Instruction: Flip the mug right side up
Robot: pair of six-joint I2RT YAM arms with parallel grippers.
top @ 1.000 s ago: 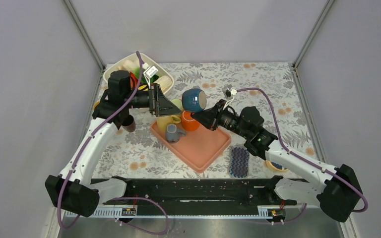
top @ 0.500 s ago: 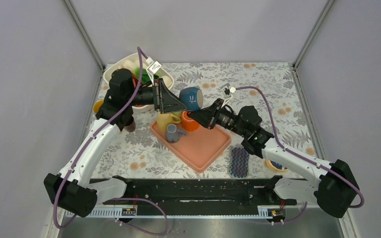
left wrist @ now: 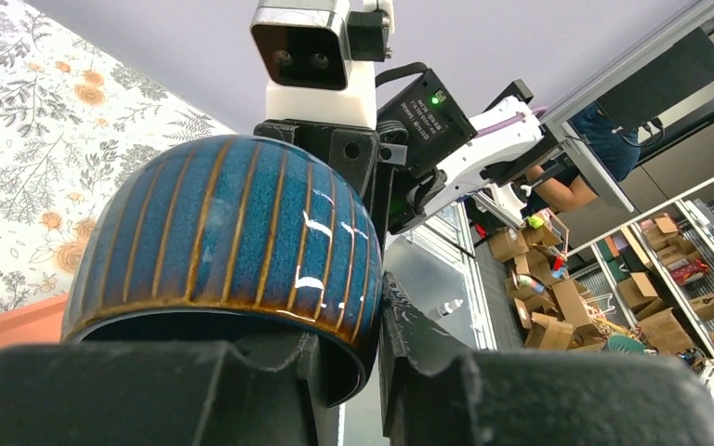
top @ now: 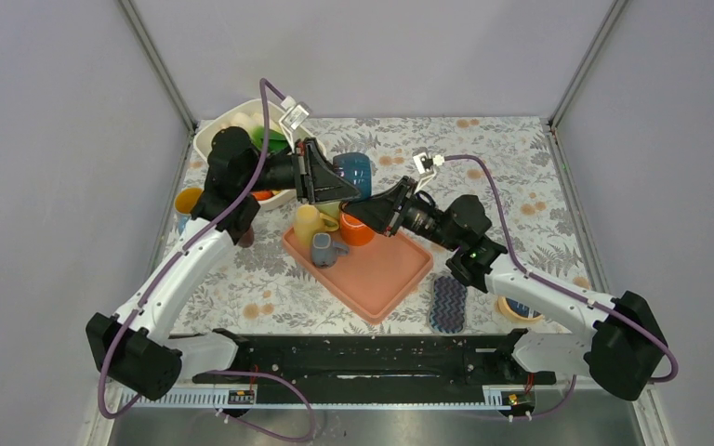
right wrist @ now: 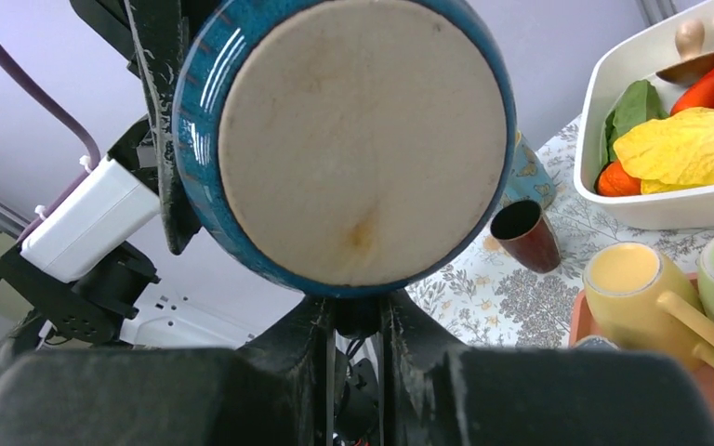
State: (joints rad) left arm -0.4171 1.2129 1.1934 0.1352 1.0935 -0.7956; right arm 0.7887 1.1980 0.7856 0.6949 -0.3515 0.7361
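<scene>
The blue ribbed mug (top: 355, 173) hangs in the air above the back of the orange tray (top: 386, 279), lying on its side between both arms. My left gripper (top: 342, 189) is shut on its rim, one finger inside the mouth and one outside; in the left wrist view the mug (left wrist: 223, 232) fills the frame above that gripper (left wrist: 372, 325). My right gripper (top: 363, 204) comes in from the right. The right wrist view faces the mug's bare beige base (right wrist: 363, 139), and that gripper (right wrist: 358, 321) is closed narrowly on the dark handle under it.
On the tray stand a yellow mug (top: 309, 221), a grey mug (top: 323, 249) and an orange mug (top: 358, 230). A white tub of vegetables (top: 212, 139) sits back left, with a brown cup (top: 242, 237) near it. A striped sponge (top: 448, 302) and a tape roll (top: 521, 312) lie right.
My left gripper has moved right to the mug and closed on its rim. The right arm has carried the mug slightly left and up, its fingers still at the handle.
</scene>
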